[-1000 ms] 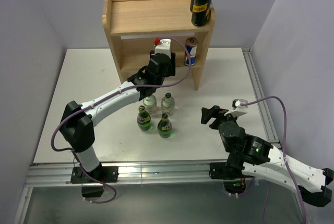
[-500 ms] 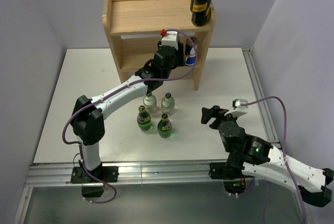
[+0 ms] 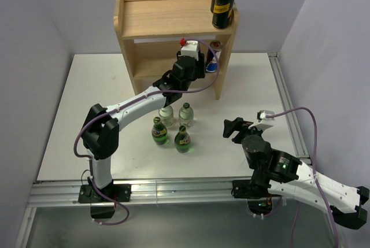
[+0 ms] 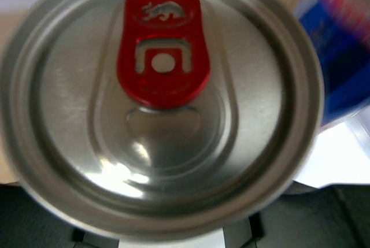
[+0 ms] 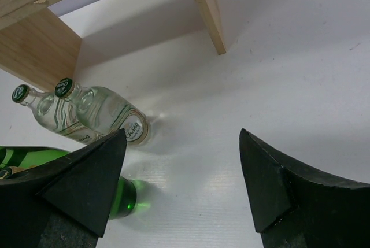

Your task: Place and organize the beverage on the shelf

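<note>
L gripper reaches under the top tier of the shelf, at the right end of the lower tier. It's pinching a can, upright, its lid filling the wrist view. A blue can stands just beside it on the right. R gripper hangs over the table near the front-right, fingers spread, nothing btwn them.

Step in hand, as I read it: set the can down on the lower tier next to the blue one.
- Keep it vertical and lower till the base sits flat on the board. Let go only then.
- Leave a small gap to the blue can, no bump.
- Pull straight back toward the tier's front edge; mind the top tier above the wrist.

Can't tell whether the base is down yet.

Writing:
- Can tab: red, bull figure stamped in, no words.
- Blue can: too blurred.
- Black cans, top tier right end: yellow print, unreadable.
- Clear bottles, table centre: one label looks like "Chang".
- Green bottles, just in front of them: labels too small.
</note>
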### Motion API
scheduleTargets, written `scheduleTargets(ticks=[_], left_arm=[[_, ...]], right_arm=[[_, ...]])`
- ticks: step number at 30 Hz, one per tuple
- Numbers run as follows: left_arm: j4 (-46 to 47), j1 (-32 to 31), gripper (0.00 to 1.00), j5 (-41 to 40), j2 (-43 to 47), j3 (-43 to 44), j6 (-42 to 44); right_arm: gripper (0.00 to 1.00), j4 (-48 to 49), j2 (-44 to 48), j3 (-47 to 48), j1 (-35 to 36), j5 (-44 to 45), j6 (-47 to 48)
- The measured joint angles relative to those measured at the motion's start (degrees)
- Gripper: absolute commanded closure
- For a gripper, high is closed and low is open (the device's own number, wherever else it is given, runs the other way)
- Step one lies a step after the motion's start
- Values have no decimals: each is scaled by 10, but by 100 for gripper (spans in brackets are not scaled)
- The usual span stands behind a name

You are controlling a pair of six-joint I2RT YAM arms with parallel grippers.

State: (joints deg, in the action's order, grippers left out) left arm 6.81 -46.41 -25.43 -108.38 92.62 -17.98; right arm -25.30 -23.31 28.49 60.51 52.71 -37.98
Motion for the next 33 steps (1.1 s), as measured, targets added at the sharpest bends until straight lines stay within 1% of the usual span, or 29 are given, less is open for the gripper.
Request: scheduleTargets(ticks=[2,7,14,15,17,18,20,21,26,27,30,33], left_arm=[[10,0,100,-7,0,-24,-2],[47,-1,100,-29,2,-45,-7],[59,-1,100,-35,1,-50,-7],[59,-1,98,-35,1,-49,-7],[56,-1,88,-35,0,-46,-7],[52,-1,76,-35,-2,-42,-7],[47,-1,62,-36,-3,-39,-8],[47,-1,53,-37,-3,-39,-8],[48,-1,43,-43,-3,-39,-8],[48,-1,38,-44,-3,-39,-8],[46,-1,21,-50,-3,-39,-7],[45,1,14,-56,-4,-39,-8]], right_arm=[[15,0,0,0,0,0,1],[15,0,0,0,0,0,2],[15,0,-1,0,0,0,2],[15,0,-1,0,0,0,2],[15,0,-2,0,0,0,2],[15,0,-3,0,0,0,2],[15,0,-5,0,0,0,2],[15,0,-6,0,0,0,2],[15,0,-7,0,0,0,2],[15,0,-7,0,0,0,2],[15,0,-7,0,0,0,2],[15,0,-7,0,0,0,2]])
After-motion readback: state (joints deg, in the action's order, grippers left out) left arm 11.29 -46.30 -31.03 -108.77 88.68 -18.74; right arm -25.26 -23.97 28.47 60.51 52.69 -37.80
